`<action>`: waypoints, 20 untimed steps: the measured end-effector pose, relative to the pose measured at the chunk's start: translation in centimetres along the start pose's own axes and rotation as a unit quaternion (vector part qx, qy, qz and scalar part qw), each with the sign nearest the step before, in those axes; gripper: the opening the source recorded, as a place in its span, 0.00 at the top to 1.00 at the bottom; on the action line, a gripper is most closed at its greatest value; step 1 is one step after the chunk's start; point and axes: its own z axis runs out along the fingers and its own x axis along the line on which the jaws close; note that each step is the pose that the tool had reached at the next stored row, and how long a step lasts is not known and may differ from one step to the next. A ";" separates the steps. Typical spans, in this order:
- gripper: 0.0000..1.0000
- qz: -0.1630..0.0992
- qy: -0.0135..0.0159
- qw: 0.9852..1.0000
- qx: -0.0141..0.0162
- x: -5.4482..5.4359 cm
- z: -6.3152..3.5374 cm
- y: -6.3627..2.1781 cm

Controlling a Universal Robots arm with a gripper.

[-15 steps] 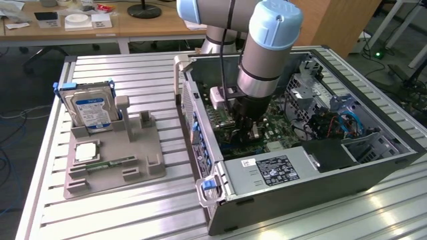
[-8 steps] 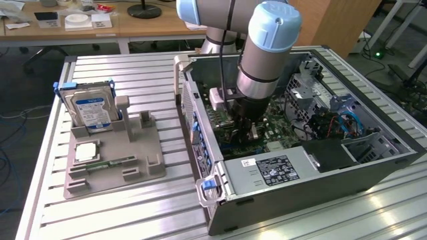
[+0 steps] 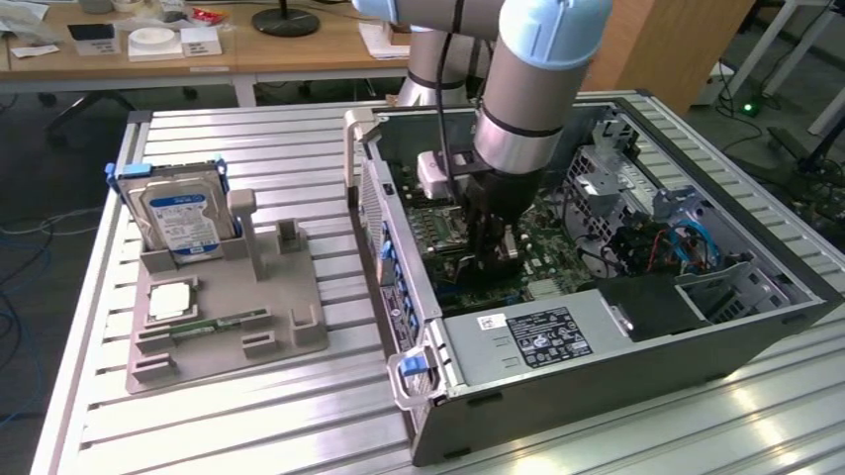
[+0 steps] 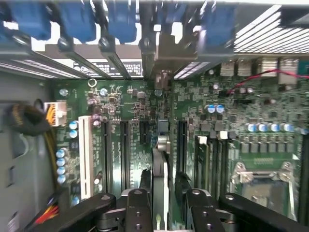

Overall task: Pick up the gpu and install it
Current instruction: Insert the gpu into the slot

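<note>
- Wrist view: we see the gpu (image 4: 161, 164) edge-on, upright in a motherboard (image 4: 270, 121) slot, between the gripper (image 4: 165, 200) fingers.
- We judge insertion mostly done; whether the narrow-set fingers grip it, we cannot tell.
- Exterior view: arm inside the case (image 3: 634, 346).

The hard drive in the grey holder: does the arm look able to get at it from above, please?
Probably yes: the hard drive stands upright in the grey holder with nothing over it. The gripper is down inside the computer case, so it must first rise clear of the case wall.
</note>
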 end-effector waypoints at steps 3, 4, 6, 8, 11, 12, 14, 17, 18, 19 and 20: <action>0.66 0.000 0.000 1.000 0.001 0.0 -1.33 -0.02; 0.66 0.000 0.000 1.000 0.001 -0.1 -1.77 -0.03; 0.66 0.000 0.000 1.000 0.002 -0.1 -2.56 -0.04; 0.66 0.000 0.000 1.000 0.003 -0.1 -2.95 -0.04; 0.67 0.000 0.000 1.000 0.003 -0.1 -2.95 -0.04; 0.74 0.000 0.000 1.000 0.003 -0.1 -2.95 -0.04; 0.80 0.000 0.000 1.000 0.003 -0.1 -2.96 -0.04; 0.89 0.000 0.000 1.000 0.003 -0.1 -2.95 -0.05; 0.89 0.000 0.000 1.000 0.003 -0.1 -2.95 -0.04; 0.89 0.000 0.000 1.000 0.003 -0.1 -2.96 -0.04; 0.89 0.000 0.000 1.000 0.003 -0.1 -2.95 -0.04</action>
